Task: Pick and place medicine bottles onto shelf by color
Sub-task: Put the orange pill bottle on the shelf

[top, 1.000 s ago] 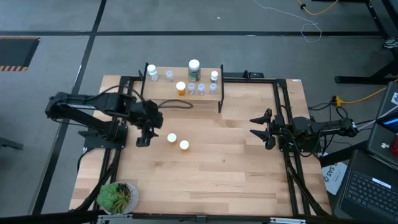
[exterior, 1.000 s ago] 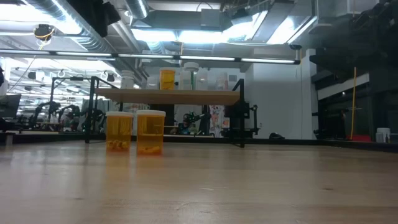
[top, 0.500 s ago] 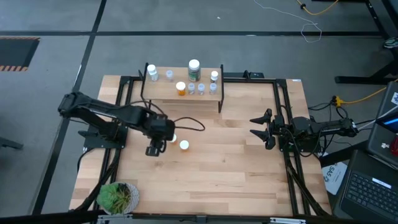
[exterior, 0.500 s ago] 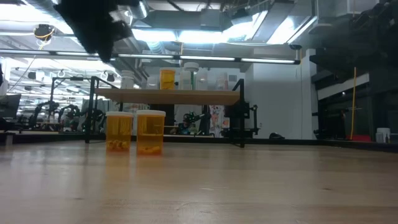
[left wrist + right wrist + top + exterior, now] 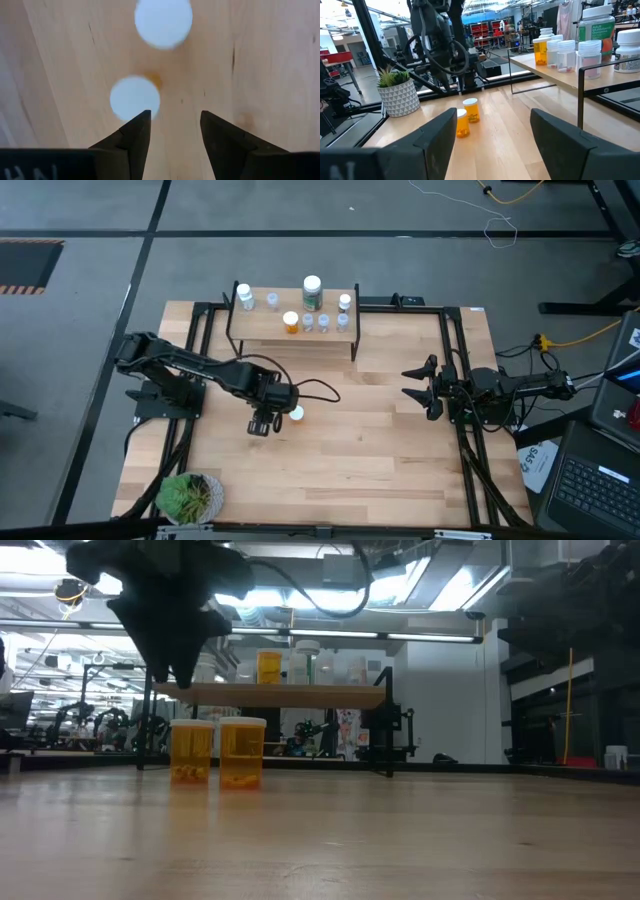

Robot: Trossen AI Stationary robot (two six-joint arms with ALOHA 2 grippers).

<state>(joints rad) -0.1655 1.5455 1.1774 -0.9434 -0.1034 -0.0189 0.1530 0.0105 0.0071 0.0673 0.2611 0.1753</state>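
**Left gripper above two orange bottles, one cap half hidden**

From above, only one white cap [image 5: 296, 413] is seen clearly on the table [image 5: 380, 450]; the second is largely covered by the left gripper [image 5: 262, 423], which is poised just beside it. In the left wrist view the fingers [image 5: 134, 134] are held apart with nothing between them, and the nearer cap [image 5: 134, 97] is partly cut off by one fingertip, while the farther cap [image 5: 163, 22] is cut off by the top edge and blurred. Labels cannot be read in any view, except the large shelf bottle's in the right wrist view.

In the low view the two orange bottles [image 5: 191, 752] [image 5: 241, 752] are shown upright and just beside each other, translucent amber with pale lids and small contents settled at the bottom. The dark bulk of the left arm [image 5: 170, 610] is seen above them, its fingertips not told apart against the background.

The shelf [image 5: 291, 335] is set at the far edge of the table. One orange bottle [image 5: 291, 322] is already placed on it, along with a larger greenish bottle [image 5: 312, 291] and several small clear ones [image 5: 323, 322], whose exact count is hard to make out. From the right wrist view the shelf bottles [image 5: 592, 45] are partly cut off at the frame's edge.

The right gripper [image 5: 417, 387] is parked at the table's right side, fingers spread wide and empty. A potted plant [image 5: 188, 496] is seen at the near left corner.
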